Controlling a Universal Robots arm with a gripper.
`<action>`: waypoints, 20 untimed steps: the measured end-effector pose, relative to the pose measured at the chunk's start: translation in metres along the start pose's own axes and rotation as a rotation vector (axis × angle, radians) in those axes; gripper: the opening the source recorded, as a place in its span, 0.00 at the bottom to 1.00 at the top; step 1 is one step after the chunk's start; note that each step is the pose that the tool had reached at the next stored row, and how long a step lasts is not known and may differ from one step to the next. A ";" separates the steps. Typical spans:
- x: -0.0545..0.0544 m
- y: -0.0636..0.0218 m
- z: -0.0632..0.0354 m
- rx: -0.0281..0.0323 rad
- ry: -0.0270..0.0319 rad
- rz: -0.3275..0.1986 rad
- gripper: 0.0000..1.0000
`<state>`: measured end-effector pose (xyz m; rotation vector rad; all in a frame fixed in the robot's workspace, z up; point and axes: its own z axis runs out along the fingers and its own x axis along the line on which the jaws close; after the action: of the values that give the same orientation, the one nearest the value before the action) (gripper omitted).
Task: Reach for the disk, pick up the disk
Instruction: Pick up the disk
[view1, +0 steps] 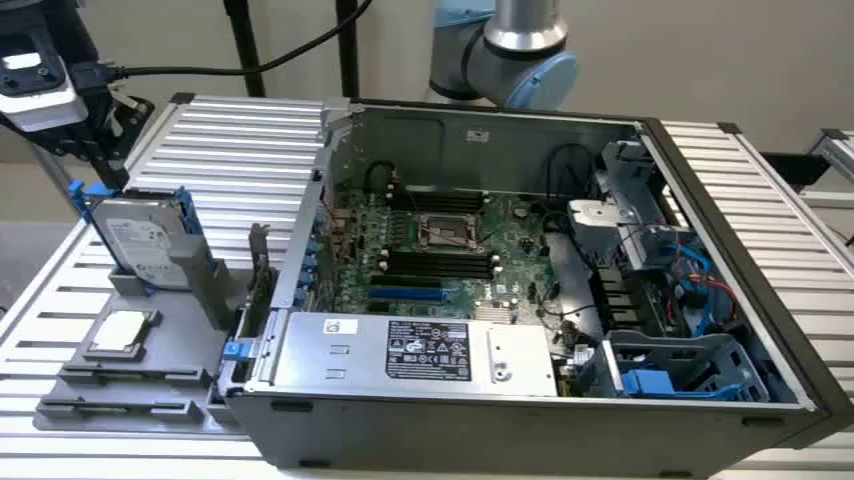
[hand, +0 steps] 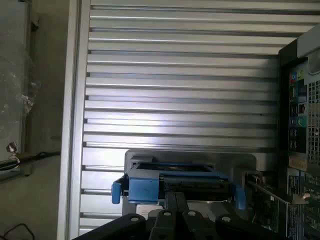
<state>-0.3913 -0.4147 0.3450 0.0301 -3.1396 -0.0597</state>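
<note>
Closest to the wrist camera is the end effector (hand: 175, 199), hanging right at the upper edge of the disk (view1: 138, 238); whether it is open, closed or already pinching that edge I cannot tell, nor whether it touches. Directly below the end effector the disk stands on its edge, leaning a little, its blue frame seated in a slot of the grey holder (view1: 200, 280) on the bench (view1: 240, 150). Beyond the disk, farther from the end effector, a small silver chip (view1: 123, 330) lies flat on the same holder. My worry is the grip: the blue frame is plastic and narrow, so an off-centre hold would likely slide or flex it, and the leaning disk could twist as it leaves the slot. If the frame binds there, the holder might lift with it and shake the chip. To one side of the end effector, near the holder, rises the wall of the open computer case (view1: 534, 425), with an upright card (hand: 262, 192) between the two; a sideways swing that way risks a knock. A black cable (view1: 200, 68) trails behind the end effector and could snag. On the side away from the case lies bare slatted bench, and straight above the disk looks free.
</note>
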 end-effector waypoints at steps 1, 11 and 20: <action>0.000 0.0000 0.0000 0.0000 0.0000 0.000 0.11; 0.000 0.0000 0.0000 0.0000 0.0001 0.000 0.11; 0.012 0.0028 0.0001 0.0000 0.0000 0.000 0.11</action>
<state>-0.4036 -0.4121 0.3450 0.0300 -3.1396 -0.0598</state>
